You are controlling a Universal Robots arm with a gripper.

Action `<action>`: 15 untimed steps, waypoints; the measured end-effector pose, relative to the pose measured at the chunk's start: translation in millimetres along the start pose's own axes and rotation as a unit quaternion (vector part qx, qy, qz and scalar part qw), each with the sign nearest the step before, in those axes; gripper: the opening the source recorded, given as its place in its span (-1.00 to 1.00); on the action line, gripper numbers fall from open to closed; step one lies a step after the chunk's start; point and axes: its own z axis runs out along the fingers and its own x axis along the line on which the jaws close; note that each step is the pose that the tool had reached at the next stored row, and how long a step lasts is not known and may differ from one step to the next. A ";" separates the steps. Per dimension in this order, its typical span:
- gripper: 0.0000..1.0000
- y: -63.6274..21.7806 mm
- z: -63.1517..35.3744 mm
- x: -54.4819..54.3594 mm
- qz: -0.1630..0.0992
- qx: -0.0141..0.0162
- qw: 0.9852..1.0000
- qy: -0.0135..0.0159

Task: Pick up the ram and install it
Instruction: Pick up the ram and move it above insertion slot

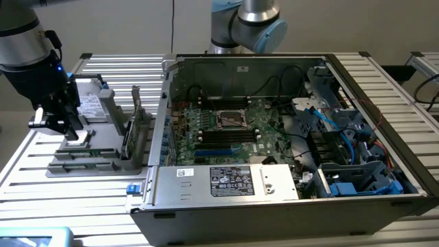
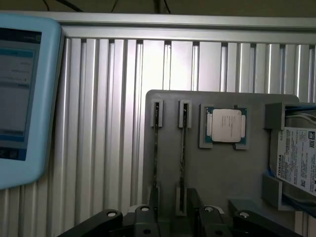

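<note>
Gripper jaws apart, empty, above the gray fixture; your ram stands edge-up in its slot there, prob. so jaws can straddle it. Open PC case w/ mobo sits beside.

Ext. oblique; wrist prob. above tray

Grey tray, green ram, ribbed silver table (light-blue tablet)

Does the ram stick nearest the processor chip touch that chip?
Apart. The wrist view shows a strip of bare gray holder between the ram stick and the processor chip.
</note>
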 end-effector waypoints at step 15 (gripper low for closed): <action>-0.27 0.1 27.6 12.8 0.008 0.000 1.000 0.000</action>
